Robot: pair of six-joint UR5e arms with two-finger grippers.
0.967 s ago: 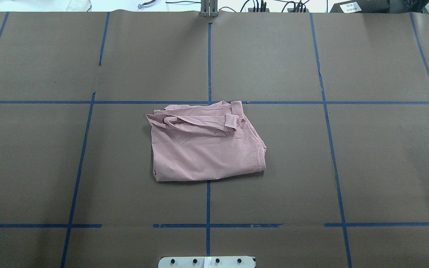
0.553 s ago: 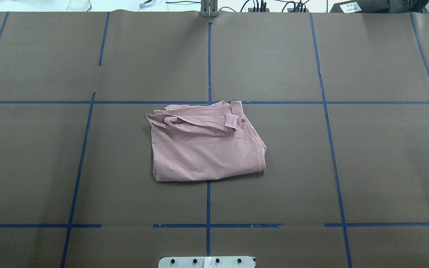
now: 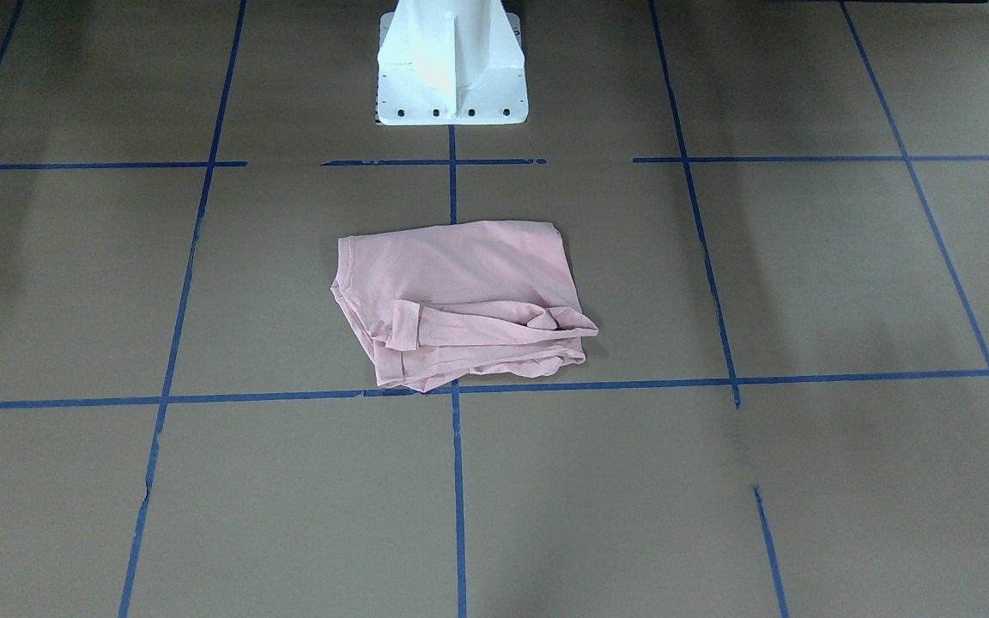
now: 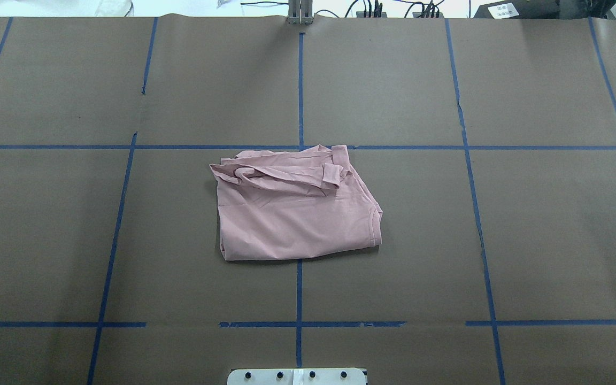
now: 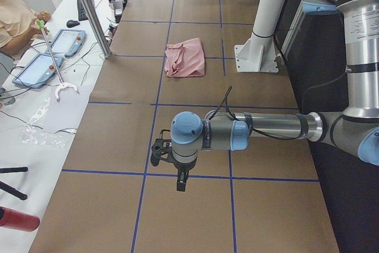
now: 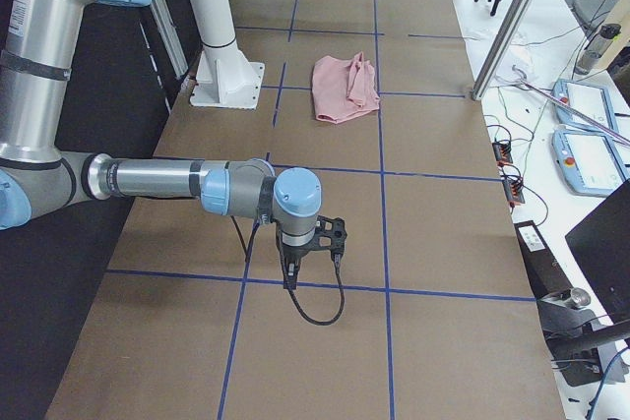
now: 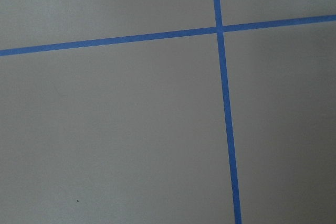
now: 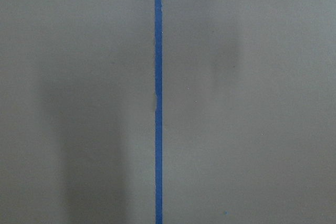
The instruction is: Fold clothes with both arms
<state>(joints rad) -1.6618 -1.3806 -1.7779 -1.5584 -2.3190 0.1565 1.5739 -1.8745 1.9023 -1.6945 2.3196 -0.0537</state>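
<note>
The pale pink T-shirt [image 4: 297, 214] lies folded into a rough rectangle at the middle of the brown table, with a sleeve and bunched edges on its far side; it also shows in the front-facing view as the shirt [image 3: 460, 283] and in both side views as the shirt [image 5: 185, 57] and the shirt [image 6: 345, 89]. Nothing touches it. The left gripper [image 5: 180, 182] hangs over bare table far from the shirt, toward the table's left end. The right gripper [image 6: 288, 277] hangs likewise toward the right end. Whether either is open or shut I cannot tell. Both wrist views show only paper and blue tape.
The white pedestal base [image 3: 450, 64] stands at the robot's side of the table. Blue tape lines [image 4: 299, 91] grid the paper. A metal post [image 5: 89, 13] marks the far edge. Beyond it a seated person [image 5: 15, 19] holds a grabber stick [image 5: 56, 78] by tablets [image 5: 65, 42].
The shirt has not moved. Only a small object beyond the table's far edge has shifted to the right.
</note>
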